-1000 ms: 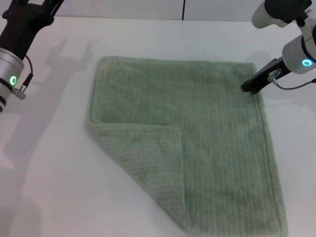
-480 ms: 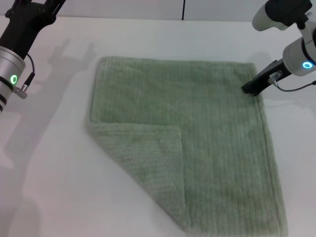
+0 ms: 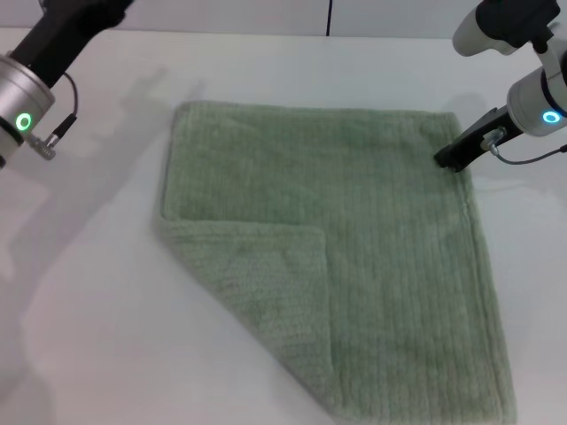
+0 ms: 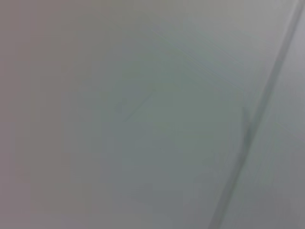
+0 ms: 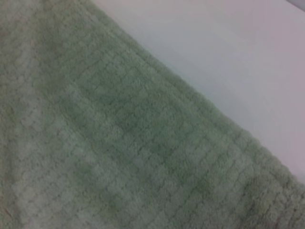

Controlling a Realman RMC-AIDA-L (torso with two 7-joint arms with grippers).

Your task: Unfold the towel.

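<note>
Towel (image 3: 354, 239), just one, lies flat on our white table (image 3: 97, 310), one near-left corner folded over. Our right gripper (image 3: 450, 158) touches its far-right edge; its jaws are shut. Left arm (image 3: 35, 71) raised far-left.

Pale sage-green terry towel (image 3: 354, 248), ribbed pile, hemmed edges; lying flat on white table (image 3: 89, 310), mostly spread, near-left corner folded over onto itself as a triangular flap.

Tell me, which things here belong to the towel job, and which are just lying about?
Part of the job:
- towel, one corner folded over
- right gripper, at the towel's far right edge
- left gripper, out of view, arm raised far left

Just there:
- white table
</note>
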